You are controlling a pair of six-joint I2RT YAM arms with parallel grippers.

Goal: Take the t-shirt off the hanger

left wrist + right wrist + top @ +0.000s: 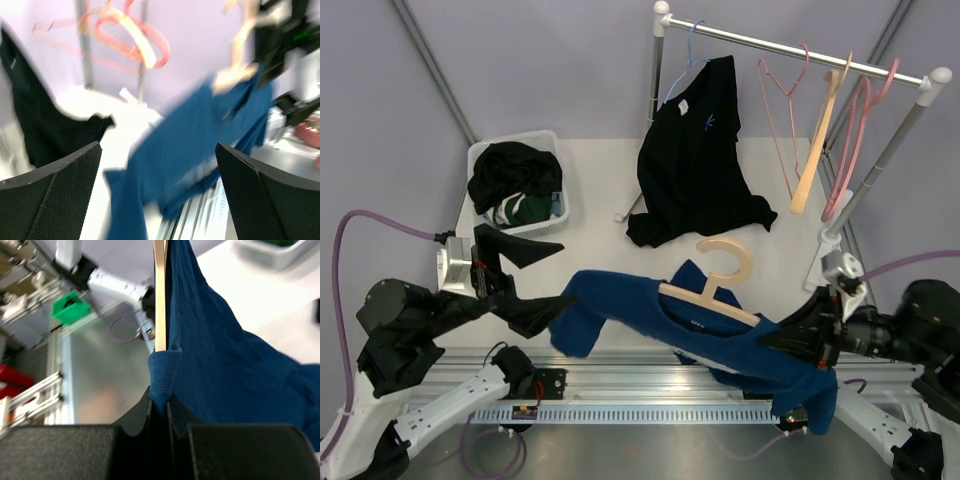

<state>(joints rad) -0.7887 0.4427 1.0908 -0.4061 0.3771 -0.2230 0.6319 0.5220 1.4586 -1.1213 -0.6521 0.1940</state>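
The table (600,180) filled mid-frame. The blue t-shirt (620,300) hung over its lower edge (still on the wooden hanger (720,285)), stretched from centre toward lower right. The right pincer (160,407) was clamped on a ribbed fold of the t-shirt beside the hanger. The left pincer (532,283), centre-left, gaped wide, holding nothing.

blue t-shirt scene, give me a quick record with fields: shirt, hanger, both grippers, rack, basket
blue t-shirt: on the hanger, stretched between the two arms
wooden hanger: through the shirt's neck, hook bare
right gripper: shut on a ribbed edge of the shirt, beside the hanger's end
left gripper: open, at the shirt's other end, holding nothing
rack: black t-shirt hanging, plus bare hangers
basket: dark clothes inside
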